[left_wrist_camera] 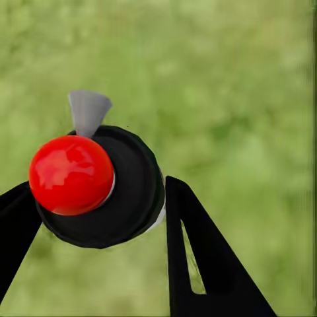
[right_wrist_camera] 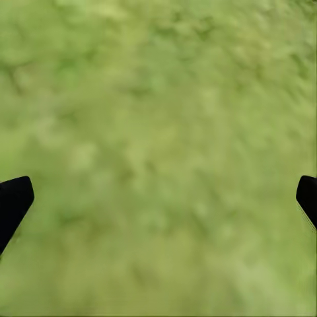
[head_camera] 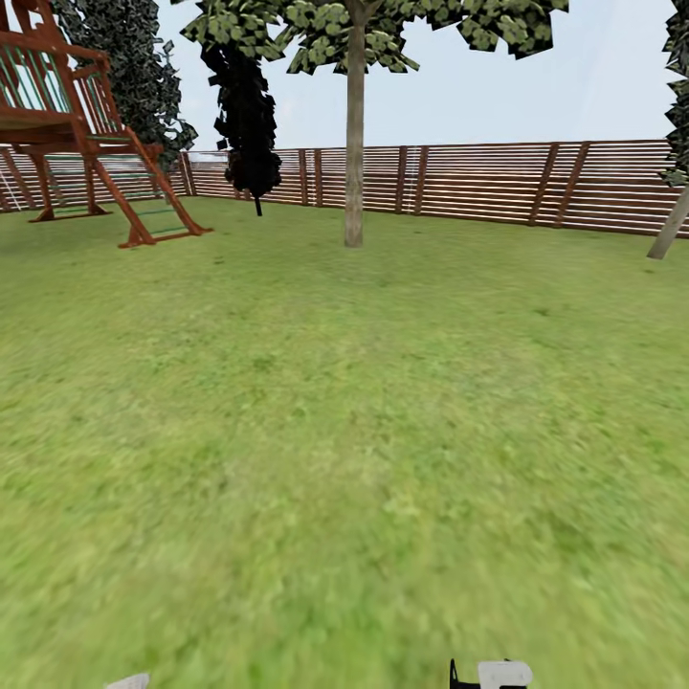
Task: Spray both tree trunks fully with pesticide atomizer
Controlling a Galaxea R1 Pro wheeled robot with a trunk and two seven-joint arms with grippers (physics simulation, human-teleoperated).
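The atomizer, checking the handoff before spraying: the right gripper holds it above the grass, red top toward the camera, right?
Wrong arm. The left wrist view shows the left gripper closed around the atomizer above the grass, red top toward the camera; the right gripper is open, holding nothing.

Green grass floor (head_camera: 344, 459) is stretching out to the slatted fence (head_camera: 498, 187) — two pale tree trunks (head_camera: 354, 144) and a wooden play frame (head_camera: 86, 124) are standing on it.

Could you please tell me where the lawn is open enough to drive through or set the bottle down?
The grass is bare from the robot up to the tree trunks. It gets crowded by the wooden play frame and the dark conifer along the fence. The left gripper holds the atomizer.
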